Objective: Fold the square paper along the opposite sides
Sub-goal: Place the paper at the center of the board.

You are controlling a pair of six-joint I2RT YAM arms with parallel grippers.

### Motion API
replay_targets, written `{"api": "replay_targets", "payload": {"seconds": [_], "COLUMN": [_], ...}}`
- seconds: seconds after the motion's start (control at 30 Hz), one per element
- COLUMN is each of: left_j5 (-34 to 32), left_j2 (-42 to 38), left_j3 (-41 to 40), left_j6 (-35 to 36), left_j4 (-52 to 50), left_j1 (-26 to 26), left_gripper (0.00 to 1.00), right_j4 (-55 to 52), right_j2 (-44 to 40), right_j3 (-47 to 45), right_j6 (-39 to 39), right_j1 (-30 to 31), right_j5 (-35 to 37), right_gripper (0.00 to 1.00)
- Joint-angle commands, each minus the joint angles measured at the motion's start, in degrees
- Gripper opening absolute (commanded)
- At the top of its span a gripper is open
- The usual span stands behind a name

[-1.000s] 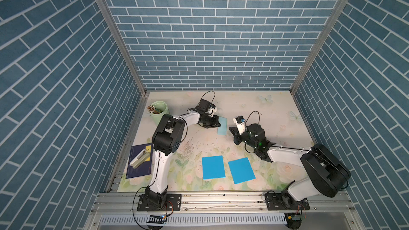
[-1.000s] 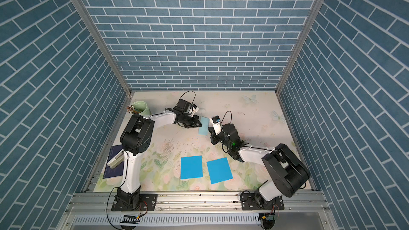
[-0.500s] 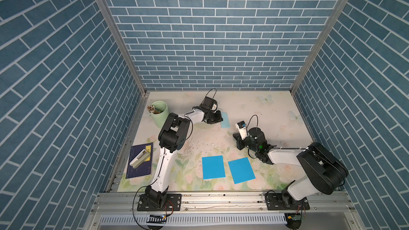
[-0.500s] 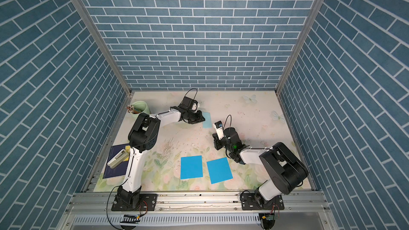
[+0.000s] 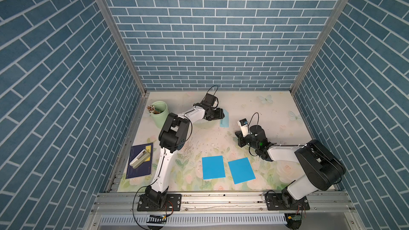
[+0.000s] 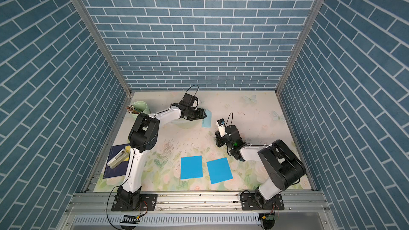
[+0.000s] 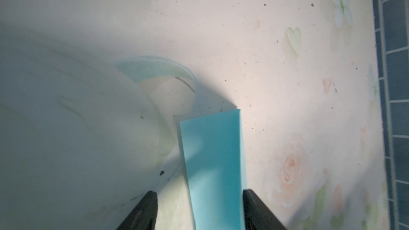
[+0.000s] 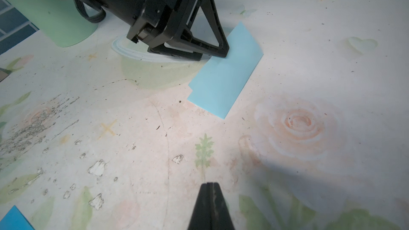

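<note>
The paper [image 5: 224, 121] [image 6: 207, 121] is pale blue and folded into a narrow strip, lying flat on the floral table at the back middle. In the right wrist view the paper [image 8: 225, 78] shows its two layers slightly offset at one end. My left gripper [image 5: 222, 114] [image 6: 204, 115] [image 8: 212, 55] stands open over its far end. In the left wrist view the strip [image 7: 214, 162] runs between the spread jaws of the left gripper [image 7: 199, 193], close to one finger. My right gripper [image 5: 240, 139] [image 6: 218, 140] [image 8: 209, 184] is shut and empty, in front of the strip and apart from it.
Two bright blue flat sheets [image 5: 213, 167] [image 5: 241, 170] lie near the front edge. A green cup of pencils [image 5: 159, 113] stands at the back left. A dark notebook [image 5: 140, 169] with a white object [image 5: 139, 158] on it lies at the front left.
My left gripper has opened and let go of the folded paper, which now lies a little farther back. My right gripper, still shut, has drawn away from the paper toward the front.
</note>
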Motion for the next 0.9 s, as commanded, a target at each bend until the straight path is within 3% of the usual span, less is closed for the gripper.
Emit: {"api": "replay_targets", "payload": {"seconds": [0.0,0.2,0.37,0.43,0.57,0.73,0.87], "left_j5": [-3.3,-2.1,-1.8,-3.5,-5.5,-5.1,-4.4], "left_j2": [-0.1,-6.2,-10.2,-10.9,-12.9,-9.4,-6.8], "left_j3": [0.8,-3.3,-8.6,-9.1,-11.0,-10.8,-11.9], "left_j6": [2.0,2.5,3.4,4.3,6.2,5.1,4.8], "left_j4": [-2.4,7.7,18.1,19.0,21.6,19.6,19.5], "left_j1": [-0.2,-2.5,-5.7,-6.5,-7.5,-7.7,-7.8], "left_gripper": [0.68,0.54,0.23,0.17,0.10,0.00,0.00], "right_j4": [-0.5,2.4,3.5,3.1,1.7,-1.2,-5.0], "right_j2": [1.3,4.0,9.1,11.2,15.1,18.8,21.6], "right_j3": [2.0,4.9,12.0,15.1,20.3,25.3,29.9], "right_j6": [1.3,3.5,7.8,8.9,10.4,12.7,13.8], "right_j1": [-0.4,-2.9,-7.3,-8.5,-9.6,-11.0,-12.2], "right_j5": [0.9,-2.0,-8.5,-9.7,-11.0,-12.5,-14.4], "right_gripper": [0.00,0.00,0.00,0.00,0.00,0.00,0.00]}}
